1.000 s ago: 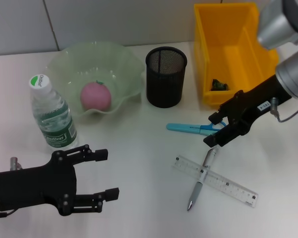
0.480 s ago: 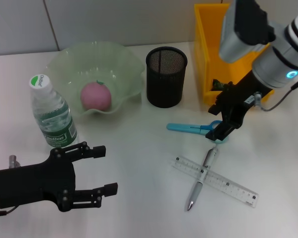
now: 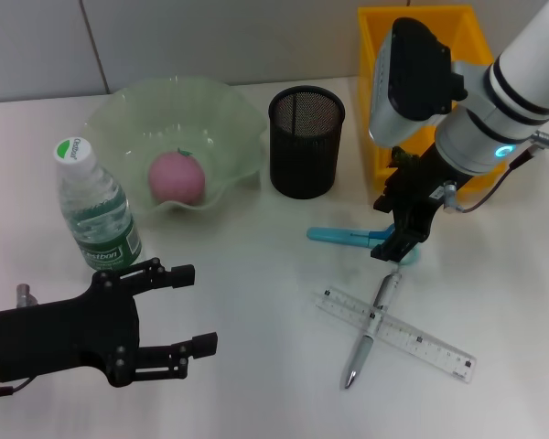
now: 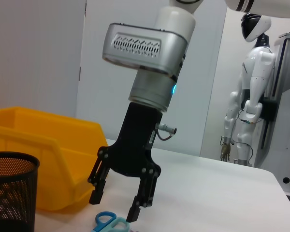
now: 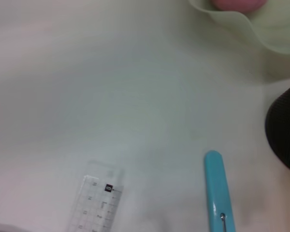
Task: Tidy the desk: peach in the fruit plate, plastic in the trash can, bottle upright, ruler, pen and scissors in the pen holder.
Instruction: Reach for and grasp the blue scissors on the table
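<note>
The blue scissors (image 3: 348,236) lie on the table right of centre. My right gripper (image 3: 385,229) is open and hangs just above their handle end; the left wrist view shows it (image 4: 117,205) over the handles (image 4: 108,223), apart from them. A clear ruler (image 3: 398,334) lies with a silver pen (image 3: 371,329) crossed over it. The black mesh pen holder (image 3: 306,142) stands behind. A pink peach (image 3: 176,176) sits in the green plate (image 3: 119,110). The water bottle (image 3: 96,210) stands upright. My left gripper (image 3: 197,311) is open at the front left. The plastic is hidden.
The yellow bin (image 3: 421,82) stands at the back right, behind my right arm. The right wrist view shows the scissors' blade end (image 5: 217,198), the ruler's end (image 5: 94,203), the plate's rim (image 5: 261,29) and the pen holder's edge (image 5: 285,130).
My right arm has turned and come down a little, keeping its open gripper above the scissors' handles. The left gripper has barely moved.
</note>
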Robot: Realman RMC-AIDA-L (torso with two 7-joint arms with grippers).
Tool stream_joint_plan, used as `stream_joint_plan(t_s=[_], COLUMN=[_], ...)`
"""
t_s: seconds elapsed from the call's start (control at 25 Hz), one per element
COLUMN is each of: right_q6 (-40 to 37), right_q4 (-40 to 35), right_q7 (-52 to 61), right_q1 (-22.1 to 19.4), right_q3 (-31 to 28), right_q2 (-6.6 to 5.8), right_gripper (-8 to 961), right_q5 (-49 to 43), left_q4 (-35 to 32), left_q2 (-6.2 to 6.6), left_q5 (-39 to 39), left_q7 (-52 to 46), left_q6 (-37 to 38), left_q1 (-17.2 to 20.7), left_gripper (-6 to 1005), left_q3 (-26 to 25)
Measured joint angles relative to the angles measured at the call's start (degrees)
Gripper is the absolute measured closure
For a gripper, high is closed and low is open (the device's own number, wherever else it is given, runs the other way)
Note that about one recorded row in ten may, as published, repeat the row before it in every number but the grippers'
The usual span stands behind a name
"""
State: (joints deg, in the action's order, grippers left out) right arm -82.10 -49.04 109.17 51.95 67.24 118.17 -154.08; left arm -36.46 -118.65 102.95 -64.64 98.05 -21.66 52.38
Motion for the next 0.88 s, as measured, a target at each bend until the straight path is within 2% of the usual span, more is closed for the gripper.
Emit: stream_joint_plan(t_s=[0.52,0.8,0.84,0.88], right_q6=[4.77,5.33,5.71,5.71], right_q4=[4.44,4.92,5.39,5.39], right_q7=[-0.09,0.1,0.13,0.13], right_q1=[1.46,1.66,1.84,1.84], right_q3=[1.46,1.89,2.0,2.0], right_q2=[0.81,0.85,0.89,0.89], right_gripper=[268,368,447,448], right_q5=[-2.09,-2.03,-2.03,-2.03], left_q4=[0.03,0.14,0.16,0.16], left_q2=[0.06,0.09,0.09,0.09], left_q5=[-0.7,-0.7,-0.7,-0.7], left_q7=[-0.05,-0.05,-0.05,-0.05], left_q6=[0.31,0.39,0.39,0.39], left_q1=[0.47,0.49,0.48,0.48], left_gripper=[138,138,138,138], left_q3=[0.16,0.21,0.2,0.2])
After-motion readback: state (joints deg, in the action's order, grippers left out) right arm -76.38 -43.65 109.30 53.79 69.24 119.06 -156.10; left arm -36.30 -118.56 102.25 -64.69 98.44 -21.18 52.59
